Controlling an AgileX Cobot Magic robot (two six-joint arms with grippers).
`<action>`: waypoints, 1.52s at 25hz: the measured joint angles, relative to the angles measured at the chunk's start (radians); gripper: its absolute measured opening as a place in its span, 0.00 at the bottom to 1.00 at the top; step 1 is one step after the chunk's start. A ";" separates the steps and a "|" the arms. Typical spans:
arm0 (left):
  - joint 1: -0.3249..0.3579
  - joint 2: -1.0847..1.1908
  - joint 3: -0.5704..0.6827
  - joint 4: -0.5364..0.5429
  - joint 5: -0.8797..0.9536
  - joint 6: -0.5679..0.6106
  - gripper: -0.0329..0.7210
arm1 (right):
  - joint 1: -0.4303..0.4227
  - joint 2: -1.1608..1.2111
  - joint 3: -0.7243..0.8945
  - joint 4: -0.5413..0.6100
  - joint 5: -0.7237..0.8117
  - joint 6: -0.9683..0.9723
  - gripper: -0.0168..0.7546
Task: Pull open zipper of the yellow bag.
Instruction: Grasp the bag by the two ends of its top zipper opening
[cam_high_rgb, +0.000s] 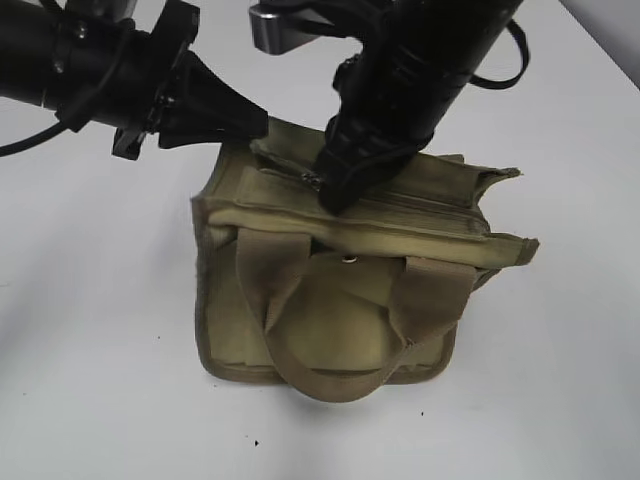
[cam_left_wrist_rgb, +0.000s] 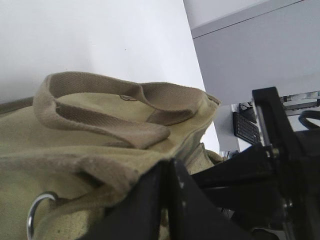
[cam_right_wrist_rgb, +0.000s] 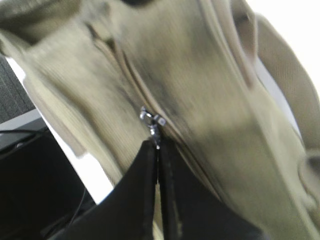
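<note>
The yellow bag stands on the white table, one webbing handle hanging down the near side. Along its top runs the zipper, with the small silver pull tab at the left end. My right gripper comes down from above and is shut on that pull tab, fingertips pressed together just below it. My left gripper reaches in from the left and is shut on the bag's back-left top edge. In the left wrist view a handle lies across the bag.
A silver snap button sits between the handle's two ends. A metal ring hangs on the bag's side. The white table surrounds the bag. Beyond the table edge are a grey panel and a keyboard.
</note>
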 joint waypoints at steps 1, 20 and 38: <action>-0.002 0.000 0.000 -0.002 0.000 0.000 0.05 | -0.009 -0.011 0.000 -0.015 0.019 0.020 0.02; -0.002 0.000 -0.002 -0.012 -0.008 0.000 0.05 | -0.275 -0.068 0.083 -0.119 0.118 0.250 0.02; -0.002 0.000 -0.002 -0.012 -0.001 0.000 0.05 | -0.284 -0.117 0.119 -0.181 0.118 0.349 0.02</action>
